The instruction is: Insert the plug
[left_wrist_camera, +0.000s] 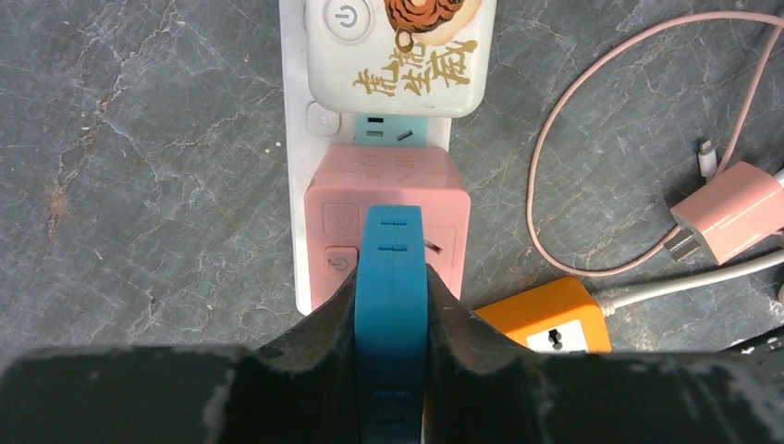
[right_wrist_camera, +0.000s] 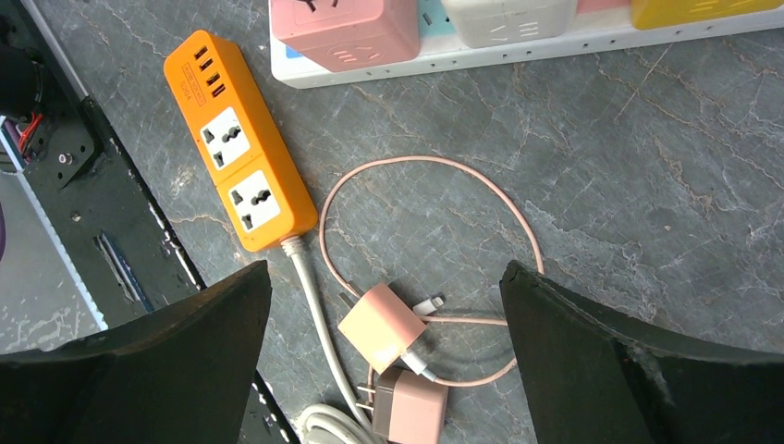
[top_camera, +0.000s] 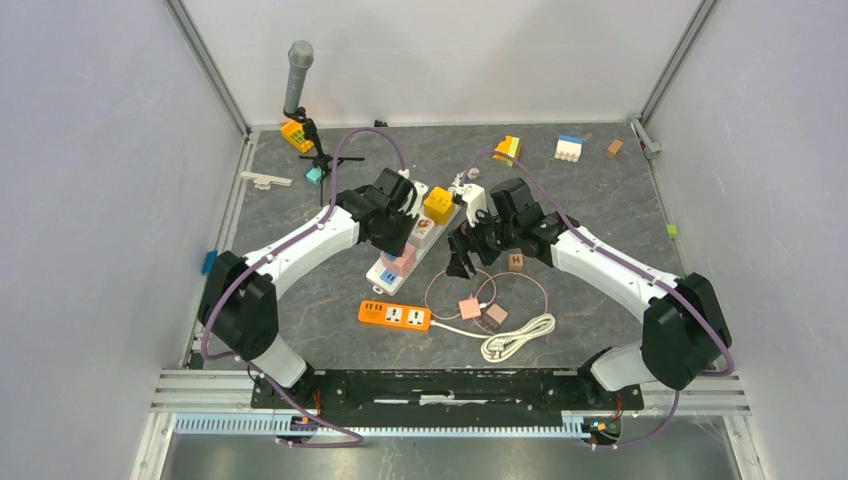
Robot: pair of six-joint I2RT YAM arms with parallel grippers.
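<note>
Plug (left_wrist_camera: pixel 392 240), a blue one, is sitting pinched between the two dark fingers of the left gripper (left_wrist_camera: pixel 391 291). Its free end is projecting past the fingertips and lying across the top of a pink cube adapter (left_wrist_camera: pixel 384 185) in the left wrist view; whether it is touching that cube cannot be told. The pink cube is sitting on a white power strip (left_wrist_camera: pixel 296 139), and just beyond it a teal socket face (left_wrist_camera: pixel 388 129) is showing, with a white printed cube adapter (left_wrist_camera: pixel 398 55) sitting further along the same strip.

The right gripper (right_wrist_camera: pixel 385 268) is hanging with its jaws spread wide and holding nothing. It is well apart from the plug, hovering over the grey table (right_wrist_camera: pixel 647 185). Below it two pink chargers (right_wrist_camera: pixel 381 326) are lying side by side, touching, inside a loop of pink cable (right_wrist_camera: pixel 462 171). An orange power strip (right_wrist_camera: pixel 240 157) is lying to one side of them, its pale cord (right_wrist_camera: pixel 319 324) running past the chargers. In the overhead view both arms are reaching in toward the white strip from either side.
</note>
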